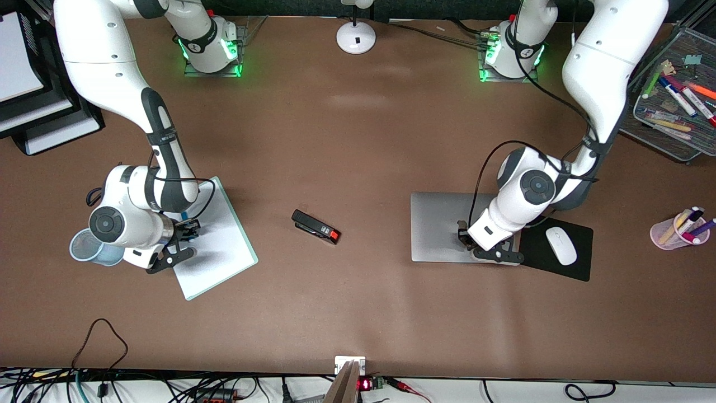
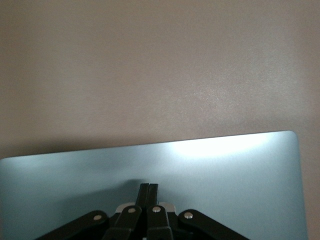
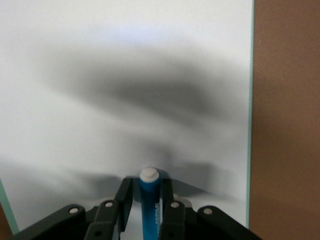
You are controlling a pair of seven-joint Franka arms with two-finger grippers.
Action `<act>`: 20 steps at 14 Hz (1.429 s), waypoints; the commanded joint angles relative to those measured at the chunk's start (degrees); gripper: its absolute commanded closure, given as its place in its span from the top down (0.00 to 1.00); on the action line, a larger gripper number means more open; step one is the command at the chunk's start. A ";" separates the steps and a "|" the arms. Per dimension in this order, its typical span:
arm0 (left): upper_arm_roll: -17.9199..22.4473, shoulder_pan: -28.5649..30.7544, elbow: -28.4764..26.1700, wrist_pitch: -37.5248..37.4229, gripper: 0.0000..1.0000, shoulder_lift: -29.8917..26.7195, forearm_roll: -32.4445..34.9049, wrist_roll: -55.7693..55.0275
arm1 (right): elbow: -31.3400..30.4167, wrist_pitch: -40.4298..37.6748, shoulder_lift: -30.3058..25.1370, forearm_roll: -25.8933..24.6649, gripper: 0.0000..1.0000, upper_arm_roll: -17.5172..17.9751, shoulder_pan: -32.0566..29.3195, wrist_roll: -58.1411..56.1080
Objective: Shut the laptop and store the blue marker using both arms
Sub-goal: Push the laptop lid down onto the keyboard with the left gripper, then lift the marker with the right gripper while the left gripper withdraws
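The laptop lies closed on the table, its silver lid up. My left gripper is moving just above the lid near the edge nearest the front camera, with its fingers pressed together and nothing between them; the left wrist view shows it over the lid. My right gripper is over a white board and is closing on the blue marker. The marker's white tip sticks out between the fingertips. In the front view the marker shows only as a small blue spot.
A light-blue cup stands beside the right wrist. A black stapler lies mid-table. A white mouse sits on a black mouse pad beside the laptop. A pink pen cup and a mesh tray stand at the left arm's end.
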 commanded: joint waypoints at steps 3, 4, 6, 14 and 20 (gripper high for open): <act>-1.48 0.23 2.88 -19.86 0.20 -10.49 1.70 1.19 | 0.87 0.14 0.62 0.48 0.22 0.59 -0.65 -1.03; -1.75 0.14 5.50 -24.70 0.31 -11.37 1.70 2.24 | 0.87 0.14 0.53 0.39 0.20 0.59 -0.65 -1.11; -1.84 0.40 11.56 -33.68 0.78 -11.82 0.92 6.18 | 1.83 0.05 0.62 0.30 0.17 0.59 -0.65 -1.11; -2.10 0.49 25.02 -52.49 1.00 -13.40 -2.07 9.63 | 4.11 -1.61 -1.39 0.65 0.12 0.51 -0.82 -3.66; 6.21 -0.30 23.48 -57.71 1.00 -21.38 -9.60 18.94 | 4.56 -6.53 -9.03 1.09 0.09 0.51 -1.09 -12.43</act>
